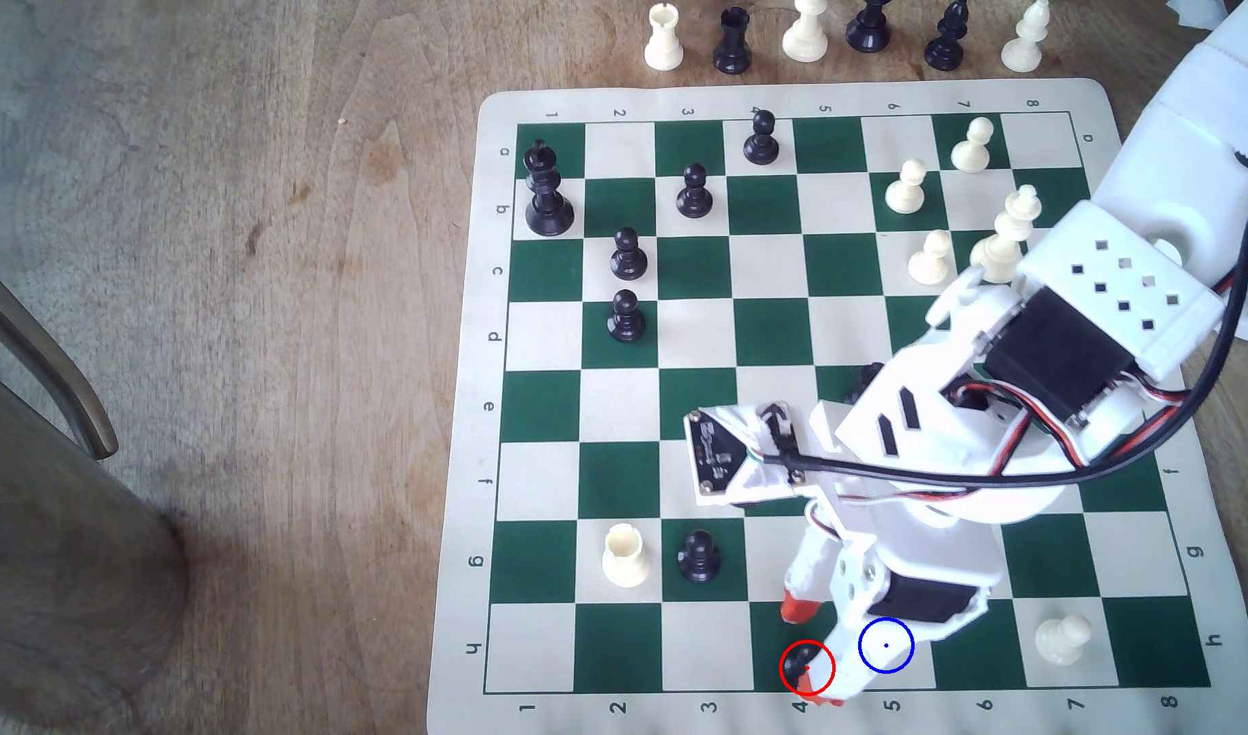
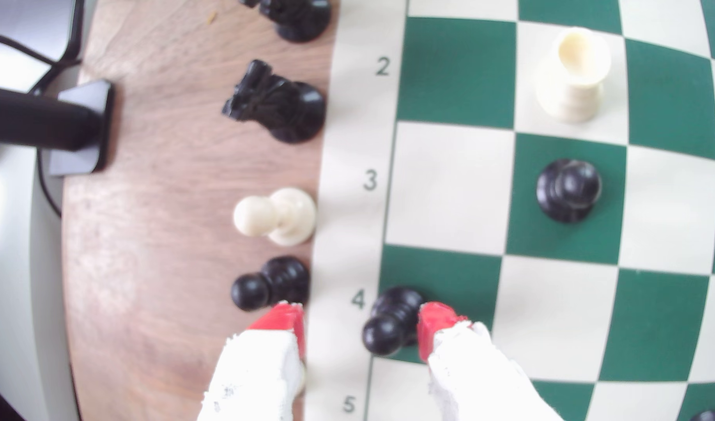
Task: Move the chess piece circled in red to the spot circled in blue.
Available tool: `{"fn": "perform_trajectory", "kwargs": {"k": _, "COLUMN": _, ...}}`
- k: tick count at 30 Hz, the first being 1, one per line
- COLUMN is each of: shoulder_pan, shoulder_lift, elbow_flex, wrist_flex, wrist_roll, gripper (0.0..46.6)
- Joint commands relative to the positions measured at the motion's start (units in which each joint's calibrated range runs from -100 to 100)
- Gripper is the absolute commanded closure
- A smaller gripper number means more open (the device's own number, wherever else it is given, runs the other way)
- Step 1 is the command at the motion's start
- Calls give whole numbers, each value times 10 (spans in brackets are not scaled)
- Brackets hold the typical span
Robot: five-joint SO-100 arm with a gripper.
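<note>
The chess piece circled in red is a small black pawn [image 1: 796,663] on the green square h4, at the board's near edge in the exterior view. My gripper [image 1: 810,654] is low over it and open, one red-tipped finger [image 1: 796,608] on each side. In the wrist view the pawn [image 2: 392,320] stands between the fingertips, close against one red pad [image 2: 435,326], with a wide gap to the other pad [image 2: 285,324]. The spot circled in blue [image 1: 886,644] is the cream square h5, just to the exterior view's right of the pawn, partly under my wrist.
A black pawn [image 1: 699,557] and a cream rook [image 1: 622,555] stand one row in from the pawn. A cream pawn [image 1: 1061,636] sits on h7. Off the board's edge, a black pawn [image 2: 268,283], cream pawn [image 2: 275,216] and black knight [image 2: 277,105] stand on the wood.
</note>
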Motion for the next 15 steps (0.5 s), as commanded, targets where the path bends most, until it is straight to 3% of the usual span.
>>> {"fn": "perform_trajectory", "kwargs": {"k": 1, "shoulder_pan": 3, "shoulder_lift": -18, "elbow_flex": 7, "wrist_flex": -1, "wrist_roll": 4, "gripper": 313}}
{"fn": "perform_trajectory", "kwargs": {"k": 15, "shoulder_pan": 2, "shoulder_lift": -8, "elbow_flex": 34, "wrist_flex": -39, "wrist_roll": 0, "gripper": 321}}
